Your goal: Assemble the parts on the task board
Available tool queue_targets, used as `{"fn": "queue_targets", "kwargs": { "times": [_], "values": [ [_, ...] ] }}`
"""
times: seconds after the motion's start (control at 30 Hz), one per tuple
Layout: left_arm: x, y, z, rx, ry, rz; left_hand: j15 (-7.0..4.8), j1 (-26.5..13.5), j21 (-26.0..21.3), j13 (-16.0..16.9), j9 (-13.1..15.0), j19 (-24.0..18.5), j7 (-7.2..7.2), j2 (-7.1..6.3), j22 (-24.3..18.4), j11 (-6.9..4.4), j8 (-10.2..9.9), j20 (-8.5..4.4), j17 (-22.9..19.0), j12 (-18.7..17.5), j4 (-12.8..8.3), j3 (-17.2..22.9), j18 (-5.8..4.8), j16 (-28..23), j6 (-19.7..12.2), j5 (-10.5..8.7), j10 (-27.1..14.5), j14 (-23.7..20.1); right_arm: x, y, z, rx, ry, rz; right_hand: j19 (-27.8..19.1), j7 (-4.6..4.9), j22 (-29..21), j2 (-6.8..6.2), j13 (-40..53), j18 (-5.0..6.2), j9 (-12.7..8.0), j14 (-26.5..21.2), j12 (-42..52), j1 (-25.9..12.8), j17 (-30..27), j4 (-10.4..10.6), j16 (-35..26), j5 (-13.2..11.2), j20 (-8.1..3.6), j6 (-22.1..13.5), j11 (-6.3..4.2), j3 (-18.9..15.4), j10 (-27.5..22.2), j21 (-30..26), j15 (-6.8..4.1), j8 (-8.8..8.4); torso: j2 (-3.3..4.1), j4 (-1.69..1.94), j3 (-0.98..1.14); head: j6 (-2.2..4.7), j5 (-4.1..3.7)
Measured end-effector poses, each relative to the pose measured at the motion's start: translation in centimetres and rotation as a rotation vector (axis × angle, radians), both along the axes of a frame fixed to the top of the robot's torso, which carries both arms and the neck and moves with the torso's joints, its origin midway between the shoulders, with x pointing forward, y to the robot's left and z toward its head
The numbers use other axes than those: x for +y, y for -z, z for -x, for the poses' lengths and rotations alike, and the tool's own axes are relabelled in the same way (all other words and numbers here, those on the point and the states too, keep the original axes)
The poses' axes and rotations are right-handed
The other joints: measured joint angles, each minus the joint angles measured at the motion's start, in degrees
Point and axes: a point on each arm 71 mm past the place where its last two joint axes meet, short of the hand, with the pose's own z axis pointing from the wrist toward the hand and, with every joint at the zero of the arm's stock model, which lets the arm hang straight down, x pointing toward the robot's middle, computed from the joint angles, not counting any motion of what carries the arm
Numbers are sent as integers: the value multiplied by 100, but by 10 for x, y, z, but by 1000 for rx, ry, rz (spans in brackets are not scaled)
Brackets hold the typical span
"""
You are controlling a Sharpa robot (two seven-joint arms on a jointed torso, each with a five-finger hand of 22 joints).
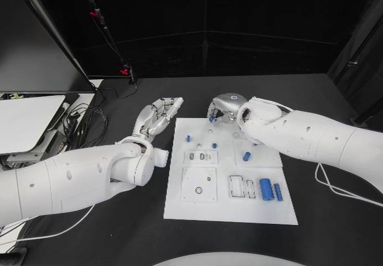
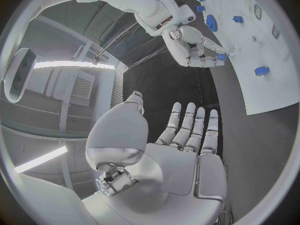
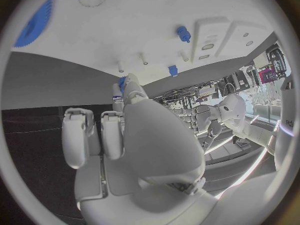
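The white task board lies in the middle of the black table. My right hand hovers over its far edge and pinches a small blue part between its fingertips; the same part shows in both wrist views. My left hand is held on edge beside the board's far left corner, fingers straight, spread and holding nothing. On the board stand a small blue peg and another blue piece. Two blue cylinders lie near its right side. A blue gear also sits on the board.
Recessed white blocks and slots mark the board. Two thin white pins stand near my right hand's fingertips. A white panel and loose cables sit at the table's left side.
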Motion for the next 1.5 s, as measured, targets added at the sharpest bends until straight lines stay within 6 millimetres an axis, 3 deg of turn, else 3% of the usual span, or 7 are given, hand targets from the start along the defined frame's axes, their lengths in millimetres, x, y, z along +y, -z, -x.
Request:
{"fn": "queue_targets", "kwargs": {
  "times": [1.07, 1.43, 1.5],
  "values": [
    [0, 0, 0, 1, 4, 2, -1, 23, 0, 0, 0, -20, 0, 22, -1, 21, 0, 20, 0, 0, 0, 0, 0, 0, 0, 23, 21, 0, 2, 11, -3, 46, 48, 30, 0, 60, -1, -7, -2, 0, -29, 0, -162, -7, -1, -17, 0, -17, 43, -20, 41, 51, -42, 0, 42, -115, 0, -8, -3, -47, -5],
    [0, 0, 0, 1, 4, 2, 19, 30, 0, 0, 0, -20, 0, 75, -1, 21, -23, 20, 0, 0, 0, 0, 0, 0, 0, 23, 21, 20, 3, 15, -4, 62, 57, 42, 0, 88, -1, -46, -1, 0, -42, 21, -224, -47, -1, -1, 0, 13, 43, -79, 94, 70, -95, 0, 63, -235, -1, -7, -4, -47, -6],
    [0, 0, 0, 1, 4, 2, 19, 30, -1, 0, 0, -20, 0, 75, 5, 40, -23, 20, 0, 0, 0, 0, 0, 0, 0, 45, 2, 20, 3, 17, -4, 68, 59, 45, 0, 53, -1, -78, 2, 0, -41, 21, -224, -80, -1, 1, 0, 27, 43, -168, 110, 82, -184, 0, 63, -301, -1, -7, -4, -51, -6]
  ]
}}
